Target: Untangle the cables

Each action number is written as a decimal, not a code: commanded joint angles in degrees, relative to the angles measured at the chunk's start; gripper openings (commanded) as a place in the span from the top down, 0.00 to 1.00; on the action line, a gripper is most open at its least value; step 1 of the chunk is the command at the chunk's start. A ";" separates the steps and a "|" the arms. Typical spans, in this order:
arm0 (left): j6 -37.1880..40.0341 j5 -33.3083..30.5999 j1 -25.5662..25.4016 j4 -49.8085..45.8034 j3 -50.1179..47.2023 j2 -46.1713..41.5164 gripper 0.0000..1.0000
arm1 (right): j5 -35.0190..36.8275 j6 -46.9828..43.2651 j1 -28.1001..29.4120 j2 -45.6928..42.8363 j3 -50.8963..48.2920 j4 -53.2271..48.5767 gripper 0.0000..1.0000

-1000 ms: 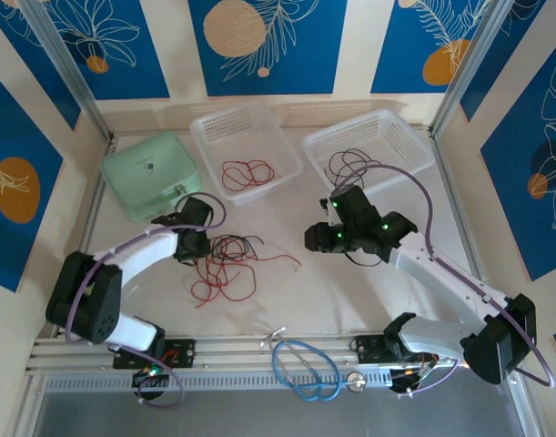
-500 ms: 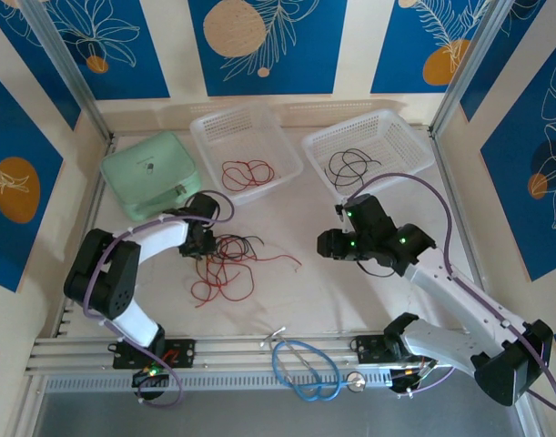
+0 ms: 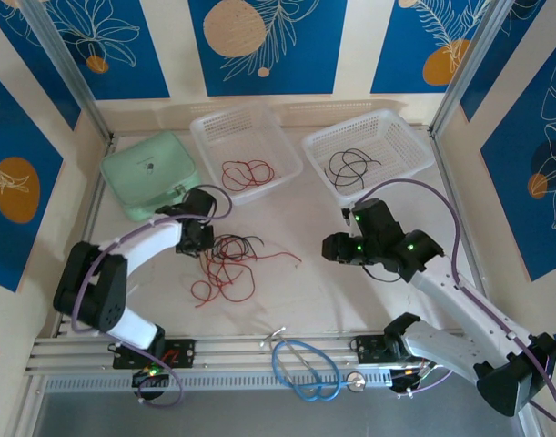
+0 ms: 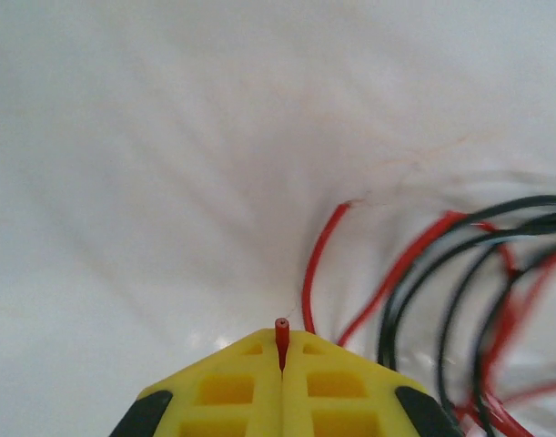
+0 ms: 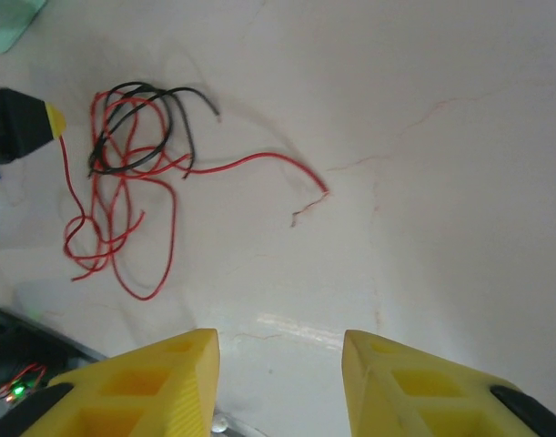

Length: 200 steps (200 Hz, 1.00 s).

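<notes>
A small tangle of red and black cables [image 3: 227,264] lies on the white table left of centre. My left gripper [image 3: 197,238] sits at the tangle's upper left edge. In the left wrist view its yellow fingers [image 4: 241,382] are pressed together, the left gripper [image 4: 282,339] shut on the tip of a red cable [image 4: 281,331]. More red and black loops [image 4: 459,273] curl to the right. My right gripper [image 3: 337,248] hovers right of the tangle, open, and the right wrist view shows bare table between the right gripper [image 5: 279,350] fingers. The tangle [image 5: 132,182] lies at upper left there.
A clear basket [image 3: 227,115] at the back holds red cables [image 3: 247,171]. A second basket [image 3: 355,123] to its right holds black cables [image 3: 350,168]. A green case [image 3: 150,173] sits back left. A blue stethoscope rests on the front rail.
My left gripper has closed on the red cable's tip. The right arm has drawn back from the right basket toward the near side, leaving the black cables inside.
</notes>
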 commanded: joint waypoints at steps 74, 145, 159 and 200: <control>5.46 -4.55 -11.32 -24.21 33.12 -14.07 1.00 | -15.25 -8.18 19.29 14.97 1.62 30.77 0.36; 8.53 -3.65 -17.50 -26.61 53.31 -8.48 1.00 | 0.11 -34.59 25.12 29.41 4.12 44.19 0.31; 9.05 -3.11 -17.99 -26.56 56.84 -7.26 1.00 | 0.37 -33.66 24.42 31.22 4.76 47.79 0.31; 9.99 -1.64 -18.87 -25.91 64.95 -4.65 1.00 | 1.16 -29.79 23.35 34.93 5.87 55.93 0.32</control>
